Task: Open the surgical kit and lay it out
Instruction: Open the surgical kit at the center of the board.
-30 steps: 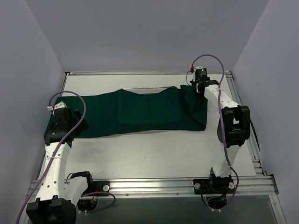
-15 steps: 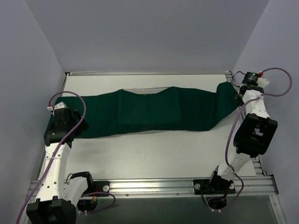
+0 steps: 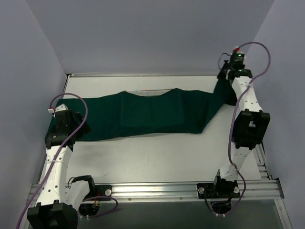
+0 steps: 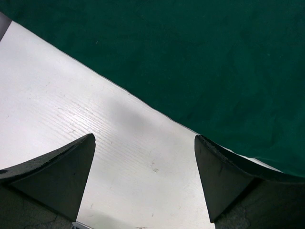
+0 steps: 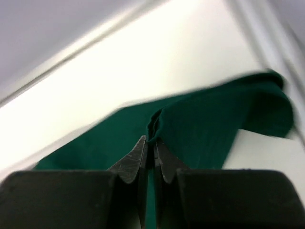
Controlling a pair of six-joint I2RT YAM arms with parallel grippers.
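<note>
- White table (image 3: 143, 157), grey walls; the dark green cloth wrap (image 3: 152, 114) stretches across the table's far half.
- My right gripper (image 5: 151, 141) is clenched on the wrap's end flap, raised above the table's far right corner.
- My left gripper (image 4: 143, 176) hangs spread and empty over the table's left side.
- Unfolding, I judge; next, lay that flap flat and release.
- Right arm reaches far and high; left arm crouches low.

Green cloth (image 3: 152, 114), seemingly spread, on table (image 3: 157, 157)
</note>
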